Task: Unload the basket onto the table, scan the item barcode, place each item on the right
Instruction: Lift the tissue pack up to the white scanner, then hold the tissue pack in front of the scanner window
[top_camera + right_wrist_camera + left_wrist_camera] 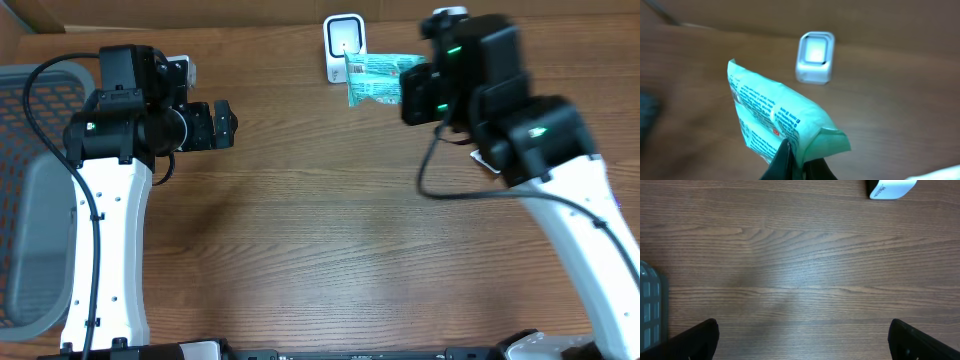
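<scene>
Right fingers point(783, 161) pinch one edge of the green packet point(771, 119), aloft near the scanner point(815, 57) by the desk point(800, 270) edge, while left fingers point(696, 339) hang spread over open wood.

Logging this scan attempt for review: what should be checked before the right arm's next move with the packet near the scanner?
1. Right gripper shut on the green packet: ok, pinched at one corner.
2. Packet lifted off the table: ok.
3. Packet brought up to the white barcode scanner: ok; from overhead it overlaps the scanner's right edge.
4. Barcode turned toward the scanner: not yet; it shows on the upper side, facing away from the scanner.
5. Nothing between packet and scanner: ok.
6. Left gripper open, empty and off to the side: ok.
</scene>
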